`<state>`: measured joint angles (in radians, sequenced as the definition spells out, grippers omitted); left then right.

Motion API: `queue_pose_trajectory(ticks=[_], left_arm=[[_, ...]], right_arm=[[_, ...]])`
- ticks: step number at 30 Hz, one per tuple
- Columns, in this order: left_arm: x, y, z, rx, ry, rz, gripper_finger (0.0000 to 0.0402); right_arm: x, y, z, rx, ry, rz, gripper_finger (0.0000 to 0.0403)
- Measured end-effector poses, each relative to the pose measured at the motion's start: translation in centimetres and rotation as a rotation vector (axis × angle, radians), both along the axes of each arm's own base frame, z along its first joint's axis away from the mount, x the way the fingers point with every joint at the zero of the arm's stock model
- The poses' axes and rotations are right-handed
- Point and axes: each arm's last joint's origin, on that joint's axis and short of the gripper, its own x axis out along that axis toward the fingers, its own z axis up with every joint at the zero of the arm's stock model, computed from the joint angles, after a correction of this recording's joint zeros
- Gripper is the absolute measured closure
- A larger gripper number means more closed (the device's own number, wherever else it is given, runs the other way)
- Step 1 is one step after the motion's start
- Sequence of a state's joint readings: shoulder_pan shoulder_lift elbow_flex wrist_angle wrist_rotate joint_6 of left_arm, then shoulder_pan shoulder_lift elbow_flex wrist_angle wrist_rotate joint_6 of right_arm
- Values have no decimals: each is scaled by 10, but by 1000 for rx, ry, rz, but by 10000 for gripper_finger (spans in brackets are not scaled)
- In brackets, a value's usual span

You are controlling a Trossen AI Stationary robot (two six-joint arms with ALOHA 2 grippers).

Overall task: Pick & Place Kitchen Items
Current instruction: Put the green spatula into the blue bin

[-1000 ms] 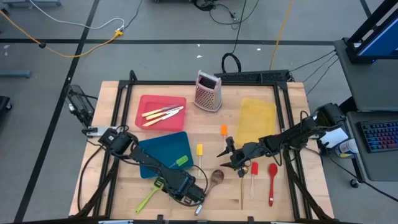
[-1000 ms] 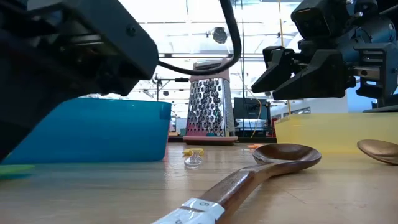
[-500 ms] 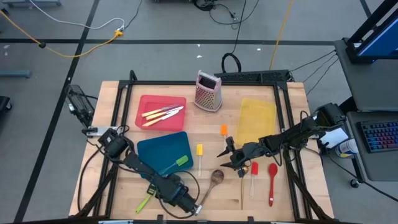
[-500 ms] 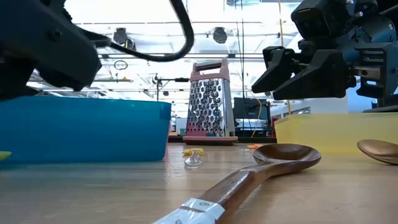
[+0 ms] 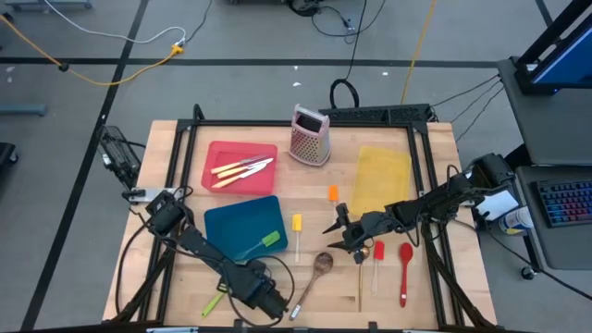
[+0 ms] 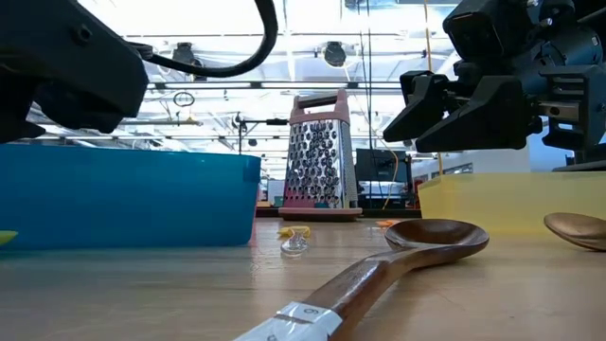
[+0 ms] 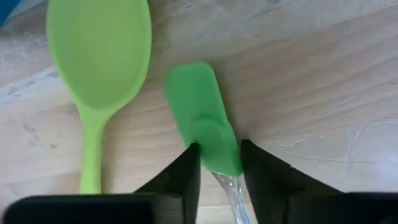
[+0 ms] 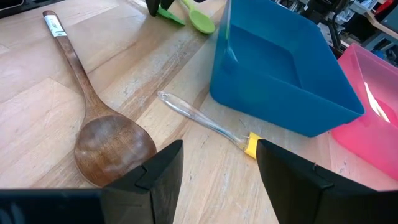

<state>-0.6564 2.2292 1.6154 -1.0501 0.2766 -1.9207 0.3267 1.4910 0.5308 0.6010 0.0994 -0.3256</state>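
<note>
Left wrist view puts my left gripper [image 7: 219, 163] low in the frame, its fingers [image 7: 186, 171] narrowed around the neck of the green spatula [image 7: 200, 116], which lies flat on the wooden table [image 7: 311, 93] beside a green spoon [image 7: 98, 59] at upper left. In the high view my right gripper [image 5: 335, 228] waits right of centre, jaws wide and holding nothing, above the wooden spoon [image 5: 315, 270].
</note>
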Motion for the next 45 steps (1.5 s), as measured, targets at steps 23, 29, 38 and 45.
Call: queue_pose_trajectory(ticks=[23,29,38,45], left_arm=[[38,17,69,83,-96,12,376],[56,22,119,276,-383,-83,376],[61,69,144,396,-324,-173,368],[78,120,130,366,-214,-329,376]], right_arm=[[1,0,1,4,-15,-1,206],[0,0,0,0,-5,-1,206],[0,0,1,1,-8,-1,206],[0,0,-1,-5,8,-1,206]])
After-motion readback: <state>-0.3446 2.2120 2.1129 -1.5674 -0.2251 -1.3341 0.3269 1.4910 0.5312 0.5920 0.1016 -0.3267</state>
